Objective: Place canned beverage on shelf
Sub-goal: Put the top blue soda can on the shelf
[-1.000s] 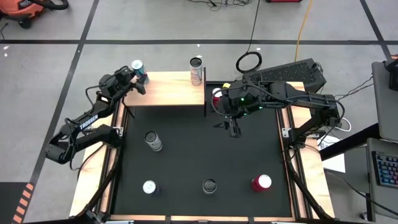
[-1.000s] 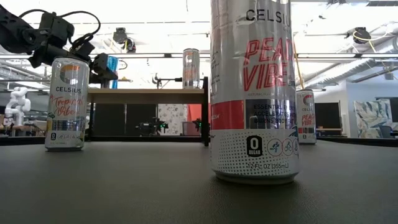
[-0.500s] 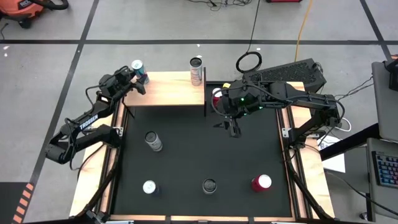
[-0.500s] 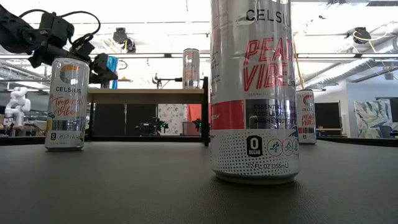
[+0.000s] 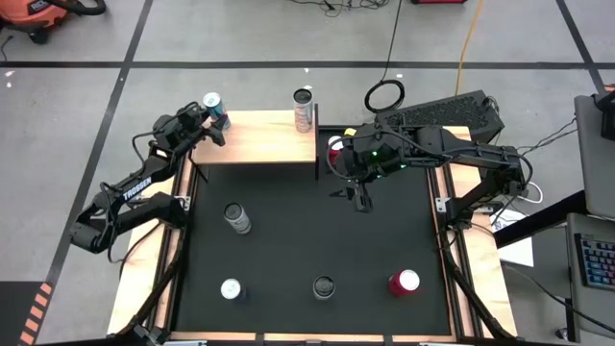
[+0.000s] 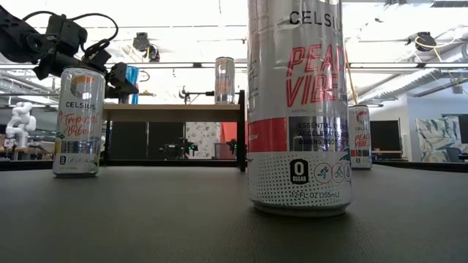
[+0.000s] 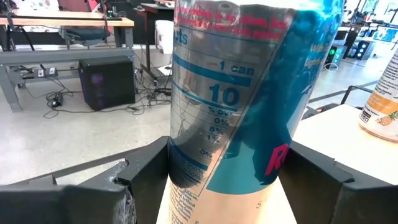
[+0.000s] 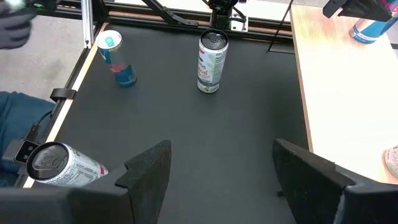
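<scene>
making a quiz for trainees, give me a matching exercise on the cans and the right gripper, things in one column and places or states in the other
1. blue can
2. silver can
3. red can
4. right gripper

a. open, empty, over the mat
b. standing on the shelf
c. in the left gripper
d. standing on the mat

Pairs: 1-c, 2-b, 3-d, 4-a

A matte black tabletop (image 5: 307, 231) is seen under a light-wood shelf (image 5: 255, 137). A blue-and-silver can (image 7: 236, 106) with red lettering is shown between black fingers (image 7: 146, 171).
</scene>
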`<control>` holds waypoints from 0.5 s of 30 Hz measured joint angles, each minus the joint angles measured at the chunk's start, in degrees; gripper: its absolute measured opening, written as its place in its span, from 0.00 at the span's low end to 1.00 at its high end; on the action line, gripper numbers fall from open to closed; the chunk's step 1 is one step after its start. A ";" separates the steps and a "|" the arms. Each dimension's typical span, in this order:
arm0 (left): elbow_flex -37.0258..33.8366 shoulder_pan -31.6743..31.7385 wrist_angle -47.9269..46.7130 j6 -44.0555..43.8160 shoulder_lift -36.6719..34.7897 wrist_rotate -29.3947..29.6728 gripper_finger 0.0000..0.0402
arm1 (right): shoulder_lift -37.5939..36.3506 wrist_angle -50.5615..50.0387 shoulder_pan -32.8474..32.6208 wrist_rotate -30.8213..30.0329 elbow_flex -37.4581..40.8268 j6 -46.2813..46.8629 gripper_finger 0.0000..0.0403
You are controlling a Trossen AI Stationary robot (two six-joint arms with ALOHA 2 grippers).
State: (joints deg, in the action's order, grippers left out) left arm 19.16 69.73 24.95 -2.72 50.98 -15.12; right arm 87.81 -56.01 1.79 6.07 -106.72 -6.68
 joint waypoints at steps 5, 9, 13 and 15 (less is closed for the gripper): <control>0.00 0.00 -0.13 0.04 0.00 0.01 0.67 | 0.00 -0.01 0.00 0.00 0.00 0.00 0.65; -0.06 0.04 -0.37 1.30 0.00 -0.73 0.67 | 0.00 0.00 0.00 0.00 0.00 0.00 0.65; -0.09 0.04 -0.37 1.55 0.00 -1.48 0.67 | 0.00 0.00 0.00 0.00 0.00 0.00 0.65; -0.09 0.04 -0.35 1.55 0.00 -2.29 0.67 | 0.00 0.00 -0.01 0.00 0.00 0.00 0.65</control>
State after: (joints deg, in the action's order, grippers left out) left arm 19.07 69.78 24.60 -1.17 50.98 -17.41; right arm 87.81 -56.01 1.78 6.07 -106.72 -6.68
